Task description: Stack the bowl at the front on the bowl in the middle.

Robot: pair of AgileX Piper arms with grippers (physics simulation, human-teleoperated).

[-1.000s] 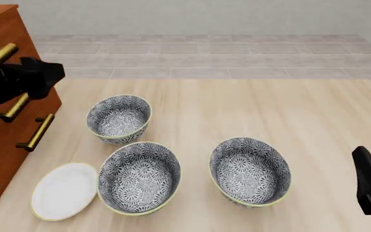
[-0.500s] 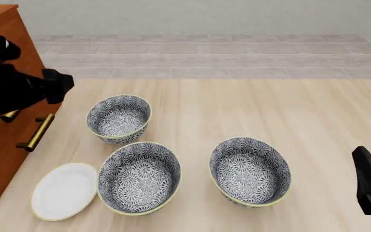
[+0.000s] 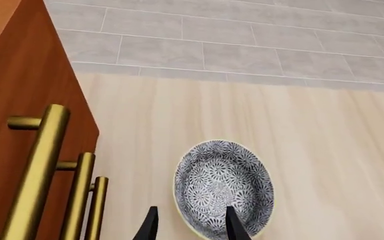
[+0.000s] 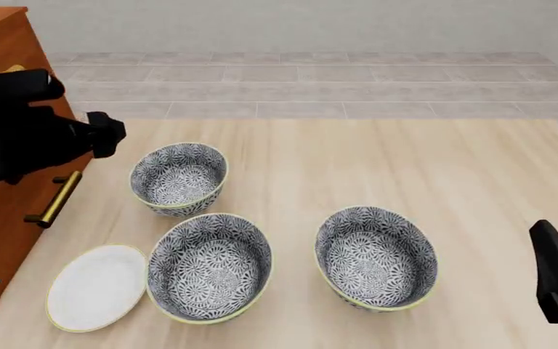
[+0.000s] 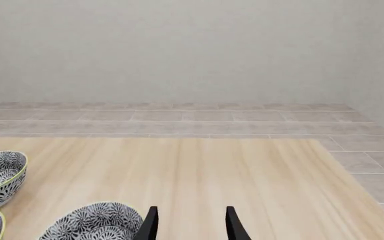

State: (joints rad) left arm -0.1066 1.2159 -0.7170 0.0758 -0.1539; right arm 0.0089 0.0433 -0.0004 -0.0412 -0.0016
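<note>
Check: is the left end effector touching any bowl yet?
Apart. In the left wrist view, the open left end effector hovers above the far-left bowl; its fingertips hold nothing.

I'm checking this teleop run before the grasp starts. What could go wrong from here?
The left gripper hangs open beside the wooden cabinet and its brass handles; a swing could clip them. The three patterned bowls look alike, and the left wrist view shows only the far bowl, so the wrong one could get grabbed. The bowl at the front sits close beside the white plate, which a descent could nudge.
</note>
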